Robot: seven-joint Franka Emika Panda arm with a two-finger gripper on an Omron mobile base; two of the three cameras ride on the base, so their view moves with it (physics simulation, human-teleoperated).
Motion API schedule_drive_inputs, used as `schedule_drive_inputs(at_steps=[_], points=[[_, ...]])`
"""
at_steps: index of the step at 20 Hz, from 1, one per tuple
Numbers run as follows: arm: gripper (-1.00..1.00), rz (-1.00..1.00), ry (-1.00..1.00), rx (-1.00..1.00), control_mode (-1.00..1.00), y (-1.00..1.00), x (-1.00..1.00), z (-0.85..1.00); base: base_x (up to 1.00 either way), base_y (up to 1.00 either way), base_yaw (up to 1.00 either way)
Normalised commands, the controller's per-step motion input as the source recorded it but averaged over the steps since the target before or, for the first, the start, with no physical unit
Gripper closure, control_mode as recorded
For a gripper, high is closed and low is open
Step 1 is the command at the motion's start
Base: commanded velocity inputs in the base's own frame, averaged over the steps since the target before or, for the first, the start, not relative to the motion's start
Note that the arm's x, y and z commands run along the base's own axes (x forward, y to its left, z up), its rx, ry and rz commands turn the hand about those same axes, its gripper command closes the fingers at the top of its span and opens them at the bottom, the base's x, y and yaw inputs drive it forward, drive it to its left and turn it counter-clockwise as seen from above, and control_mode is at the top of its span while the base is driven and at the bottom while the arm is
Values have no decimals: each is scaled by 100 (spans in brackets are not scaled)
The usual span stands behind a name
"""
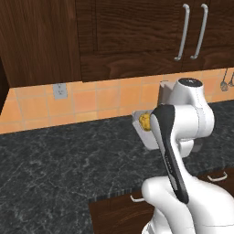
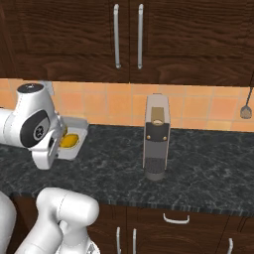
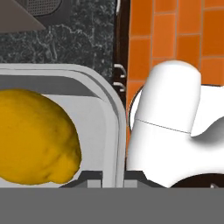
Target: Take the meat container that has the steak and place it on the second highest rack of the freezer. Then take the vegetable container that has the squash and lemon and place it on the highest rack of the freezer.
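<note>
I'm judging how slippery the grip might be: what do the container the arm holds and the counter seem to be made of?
The container: probably smooth plastic, judging by its plain light grey, rounded rim and soft even shading. The counter: looks like polished dark stone, black with pale mottled veining. Being rendered, both are only guesses from looks.

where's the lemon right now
The lemon lies in the white container, lifted above the dark counter, left of the coffee machine in the right base view.
</note>
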Motion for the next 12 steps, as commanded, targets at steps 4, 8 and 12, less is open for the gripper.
schedule_drive_inputs(at_steps=[4, 8, 12], points=[[100, 0, 0, 0, 100, 0, -3, 2, -26, -22, -4], [100, 0, 0, 0, 100, 0, 0, 0, -41, -79, -24], [100, 0, 0, 0, 100, 0, 0, 0, -20, -86, -56]])
